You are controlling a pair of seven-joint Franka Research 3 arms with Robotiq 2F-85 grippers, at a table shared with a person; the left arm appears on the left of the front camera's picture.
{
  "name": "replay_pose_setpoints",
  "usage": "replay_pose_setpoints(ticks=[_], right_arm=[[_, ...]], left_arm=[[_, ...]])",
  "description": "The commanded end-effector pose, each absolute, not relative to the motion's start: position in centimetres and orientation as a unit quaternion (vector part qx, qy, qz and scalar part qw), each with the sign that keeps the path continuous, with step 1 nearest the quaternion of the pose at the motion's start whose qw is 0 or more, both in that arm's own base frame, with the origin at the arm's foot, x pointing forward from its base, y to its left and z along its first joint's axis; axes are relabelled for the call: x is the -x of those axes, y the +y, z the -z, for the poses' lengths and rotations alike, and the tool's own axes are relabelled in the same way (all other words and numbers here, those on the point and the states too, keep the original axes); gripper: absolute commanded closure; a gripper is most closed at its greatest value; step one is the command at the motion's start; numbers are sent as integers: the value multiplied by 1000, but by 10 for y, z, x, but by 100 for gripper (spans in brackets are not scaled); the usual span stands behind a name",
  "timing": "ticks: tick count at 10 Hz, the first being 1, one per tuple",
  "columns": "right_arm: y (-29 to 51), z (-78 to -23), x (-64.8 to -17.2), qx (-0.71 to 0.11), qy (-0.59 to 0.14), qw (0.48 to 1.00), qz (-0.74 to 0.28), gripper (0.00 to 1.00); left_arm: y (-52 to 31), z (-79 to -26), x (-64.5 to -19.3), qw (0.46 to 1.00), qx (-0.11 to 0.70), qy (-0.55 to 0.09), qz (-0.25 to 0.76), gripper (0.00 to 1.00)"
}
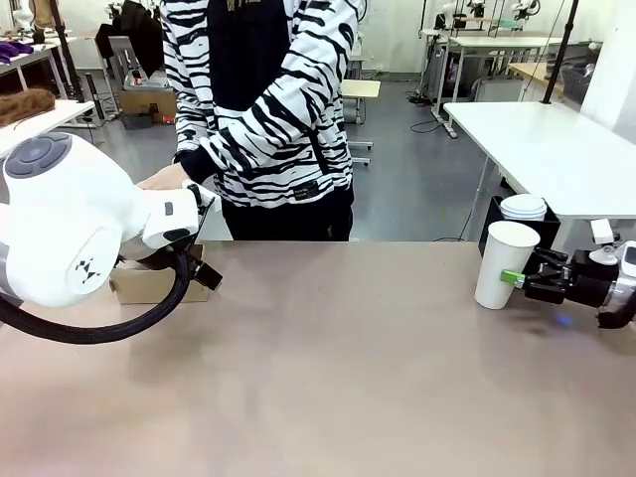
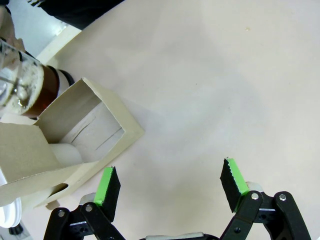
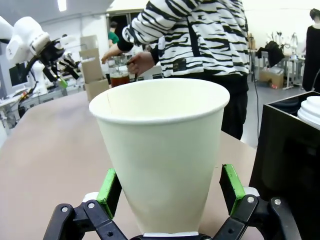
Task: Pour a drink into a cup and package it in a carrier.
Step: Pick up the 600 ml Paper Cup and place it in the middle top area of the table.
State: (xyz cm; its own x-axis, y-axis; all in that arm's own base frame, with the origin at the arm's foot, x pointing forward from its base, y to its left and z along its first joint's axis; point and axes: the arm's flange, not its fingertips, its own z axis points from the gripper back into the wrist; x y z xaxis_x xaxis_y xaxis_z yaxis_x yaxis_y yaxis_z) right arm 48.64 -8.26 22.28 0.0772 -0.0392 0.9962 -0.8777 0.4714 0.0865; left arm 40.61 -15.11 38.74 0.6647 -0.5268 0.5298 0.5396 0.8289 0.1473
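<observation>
Right wrist view | cup (image 3: 160,150) stood on table (image 3: 45,145) between right gripper's (image 3: 170,181) spread pads (image 3: 231,181), apparently not pinched | black box (image 3: 287,150) holding lids (image 3: 312,110) just beside | left gripper (image 2: 170,182) wide open, empty, over table beside carrier (image 2: 65,112) | drink (image 2: 50,87) in glass pot (image 2: 20,80) behind carrier | patch (image 1: 306,189) on person's striped top (image 1: 288,99) unreadable

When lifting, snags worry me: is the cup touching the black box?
Apart. The right wrist view shows open space between the cup and the black box.
</observation>
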Motion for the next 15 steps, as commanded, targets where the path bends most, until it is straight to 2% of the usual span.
replay_pose_setpoints(ticks=[1, 6, 7, 12, 15], right_arm=[[-71, -220, -501, -386, -587, 630, -330, 0], [-57, -221, -506, -398, -592, 616, -333, 0], [-60, -222, -506, -395, -595, 620, -325, 20], [-64, -218, -499, -397, -586, 619, -341, 20], [-51, -262, -477, -410, -591, 612, -329, 20]], left_arm=[[-151, -389, -406, 912, 12, -289, 292, 0], [-151, -389, -406, 912, 12, -289, 292, 0], [-151, -389, -406, 912, 12, -289, 292, 0], [-151, -389, -406, 912, 12, -289, 292, 0], [-151, -389, -406, 912, 12, -289, 292, 0]])
